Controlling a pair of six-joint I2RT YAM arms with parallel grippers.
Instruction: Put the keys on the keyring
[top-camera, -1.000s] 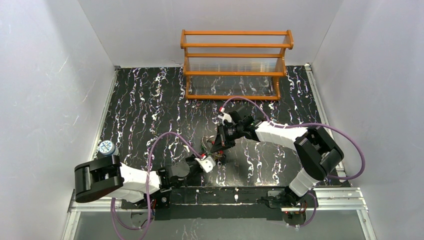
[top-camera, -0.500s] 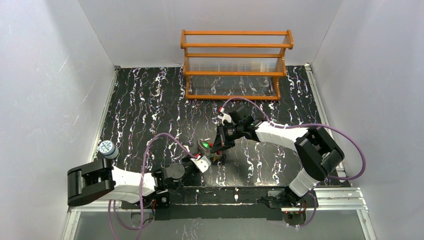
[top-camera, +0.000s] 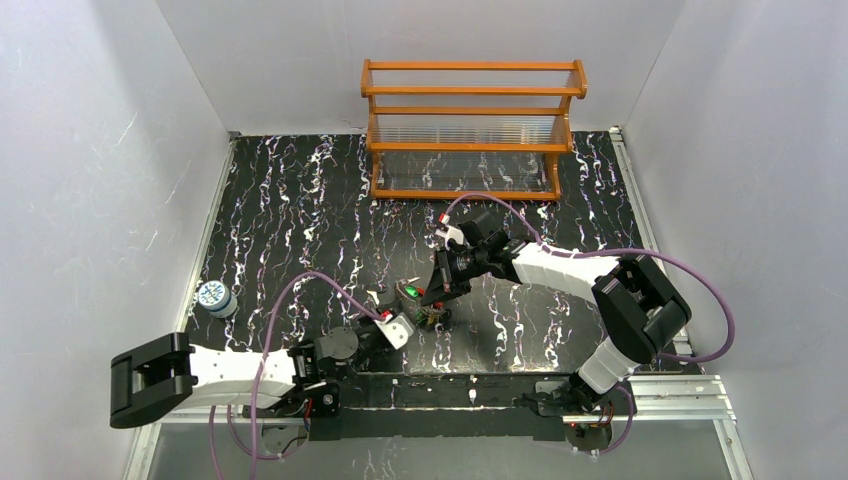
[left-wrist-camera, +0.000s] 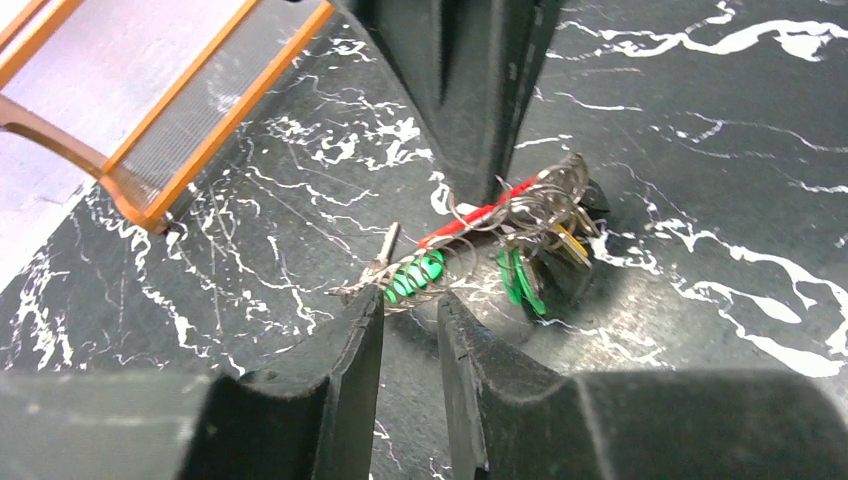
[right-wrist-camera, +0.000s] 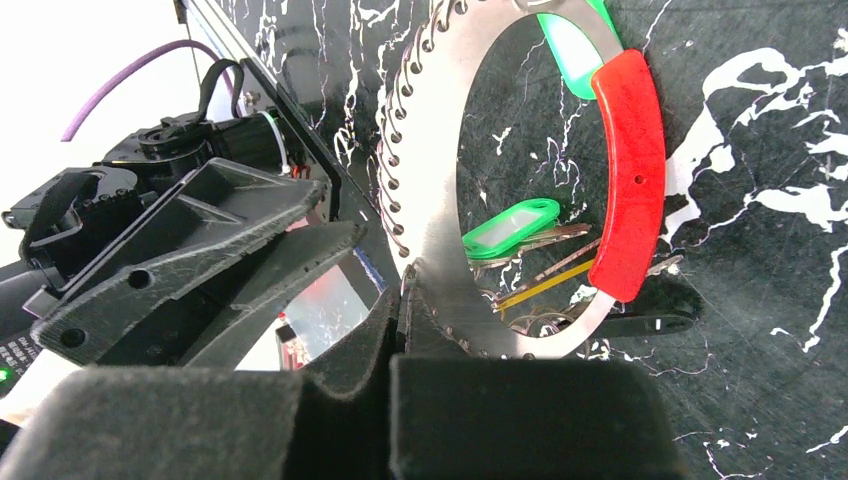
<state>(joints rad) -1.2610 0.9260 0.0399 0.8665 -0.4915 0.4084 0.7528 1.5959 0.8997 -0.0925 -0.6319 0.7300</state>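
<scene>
The keyring (right-wrist-camera: 425, 190), a silver oval band with a red part (right-wrist-camera: 628, 180), is held up above the black marbled table. My right gripper (right-wrist-camera: 400, 300) is shut on its lower rim. It also shows in the top view (top-camera: 426, 300) and the left wrist view (left-wrist-camera: 480, 213). Two green keys (right-wrist-camera: 510, 222) (right-wrist-camera: 570, 45) and a yellow key (right-wrist-camera: 545, 288) lie bunched at the ring with thin wire loops. My left gripper (left-wrist-camera: 410, 305) is slightly open and empty, its tips just short of a green key (left-wrist-camera: 415, 275); the other green key (left-wrist-camera: 517, 275) and the yellow key (left-wrist-camera: 570, 245) lie behind it.
An orange wooden rack (top-camera: 470, 130) stands at the back of the table. A small blue-and-white round thing (top-camera: 213, 296) sits at the left edge. White walls close in left, right and behind. The right gripper's fingers (left-wrist-camera: 470, 80) stand just beyond the keys.
The left arm's elbow has swung out to the left and its gripper has drawn back a little, baring a green key. The right gripper holds the keyring in place.
</scene>
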